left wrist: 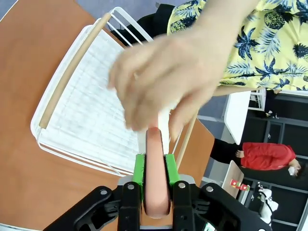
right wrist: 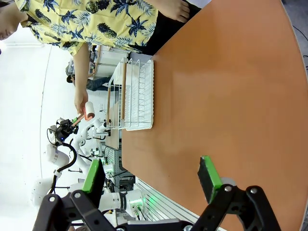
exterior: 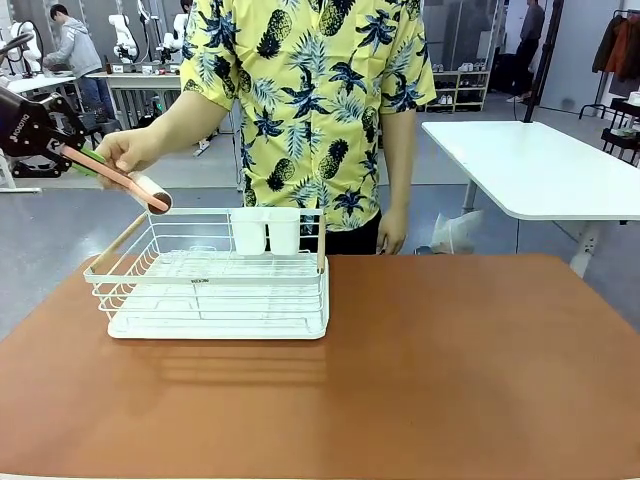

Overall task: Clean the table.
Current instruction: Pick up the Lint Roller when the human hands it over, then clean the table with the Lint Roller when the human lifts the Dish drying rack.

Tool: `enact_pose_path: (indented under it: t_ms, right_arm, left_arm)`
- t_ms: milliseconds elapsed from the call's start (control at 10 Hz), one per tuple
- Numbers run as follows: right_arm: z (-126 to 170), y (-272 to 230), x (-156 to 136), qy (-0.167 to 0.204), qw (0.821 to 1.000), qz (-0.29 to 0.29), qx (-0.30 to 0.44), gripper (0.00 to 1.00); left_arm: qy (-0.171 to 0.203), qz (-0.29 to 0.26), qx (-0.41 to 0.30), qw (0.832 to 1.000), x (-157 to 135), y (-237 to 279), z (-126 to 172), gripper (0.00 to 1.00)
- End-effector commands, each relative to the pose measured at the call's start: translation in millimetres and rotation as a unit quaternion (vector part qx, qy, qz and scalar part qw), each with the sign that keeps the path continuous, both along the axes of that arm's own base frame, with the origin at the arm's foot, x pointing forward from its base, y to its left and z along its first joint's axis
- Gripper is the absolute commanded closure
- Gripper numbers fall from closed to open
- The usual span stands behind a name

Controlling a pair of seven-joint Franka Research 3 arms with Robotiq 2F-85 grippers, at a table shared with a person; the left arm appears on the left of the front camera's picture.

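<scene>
My left gripper [exterior: 82, 157] hangs high at the far left, above the reddish-brown table [exterior: 420, 380], and is shut on the pink handle of a lint roller [exterior: 150, 192]. The roller's white roll points down toward the dish rack. The person's hand [exterior: 125, 150] also grips the roller. In the left wrist view the handle [left wrist: 156, 187] sits between the green pads [left wrist: 139, 169], and the hand [left wrist: 168, 72] hides the roll. My right gripper [right wrist: 151, 175] stands open over the table's bare top [right wrist: 231, 96], with nothing between its fingers.
A white wire dish rack [exterior: 215, 285] with wooden handles stands on the table's far left, holding two white cups [exterior: 265, 230]. The person stands at the far edge behind it. A white-topped table [exterior: 540, 165] is at the back right.
</scene>
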State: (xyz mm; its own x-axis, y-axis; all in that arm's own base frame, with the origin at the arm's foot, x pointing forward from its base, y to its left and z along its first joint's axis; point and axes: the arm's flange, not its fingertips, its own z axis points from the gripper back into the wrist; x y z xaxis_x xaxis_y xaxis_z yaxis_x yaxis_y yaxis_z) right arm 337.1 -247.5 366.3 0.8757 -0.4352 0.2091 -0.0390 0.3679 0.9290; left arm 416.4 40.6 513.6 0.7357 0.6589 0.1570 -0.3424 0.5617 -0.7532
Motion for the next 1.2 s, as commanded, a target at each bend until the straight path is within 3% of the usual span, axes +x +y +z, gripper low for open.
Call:
enact_pose_path:
  t_ms: [0,1100]
  right_arm:
    - [2.8,1.1,0.3,0.000,1.000,-0.003,0.002,0.00]
    - [2.8,1.1,0.3,0.000,1.000,-0.003,0.002,0.00]
  left_arm:
    - [0.000,0.000,0.003,1.000,0.0,0.8,0.1,0.98]
    - [0.000,0.000,0.003,1.000,0.0,0.8,0.1,0.98]
